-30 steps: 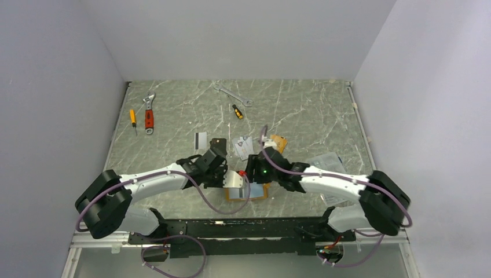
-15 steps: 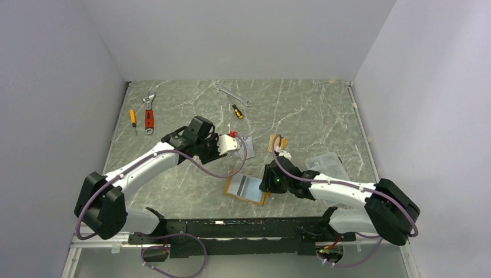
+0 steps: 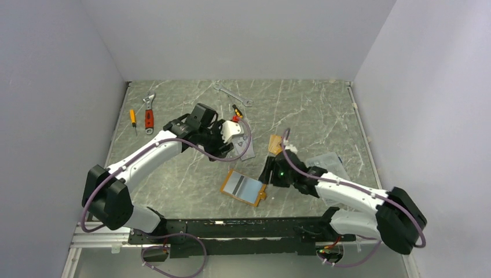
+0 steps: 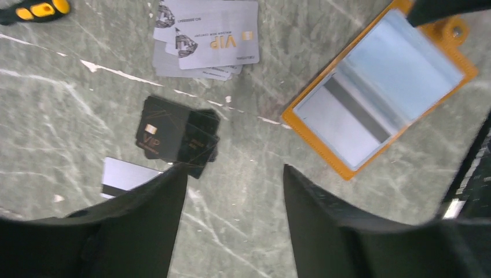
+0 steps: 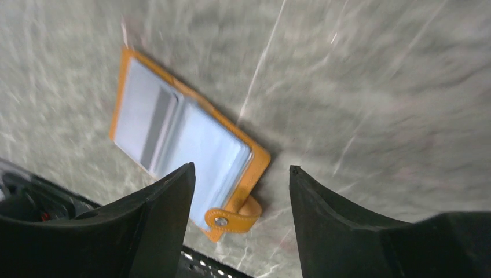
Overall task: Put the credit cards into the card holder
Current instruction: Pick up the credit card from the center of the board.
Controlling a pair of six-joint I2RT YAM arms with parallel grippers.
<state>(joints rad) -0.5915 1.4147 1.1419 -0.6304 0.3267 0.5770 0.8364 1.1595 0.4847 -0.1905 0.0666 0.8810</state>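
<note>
- At 6 o'clock on the counter [image 3: 312, 110] the card holder [image 3: 244, 187] lies open; left claw [image 4: 233, 171] and right claw [image 5: 240, 168] gape empty.
- Stacked credit cards [image 4: 205, 35] could lift together.

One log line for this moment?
left gripper: open, empty, by black VIP cards | right gripper: open, empty, above card holder | card holder: lying open | silver VIP cards: loose

Right wrist view was motion-blurred, card holder [image 5: 259, 164] pockets unreadable. Left wrist view: screwdriver [image 4: 39, 9] was cut off at top-left corner; striped silver card [image 4: 123, 174] sat partly hidden behind left gripper [image 4: 234, 176] finger [image 4: 142, 231].
</note>
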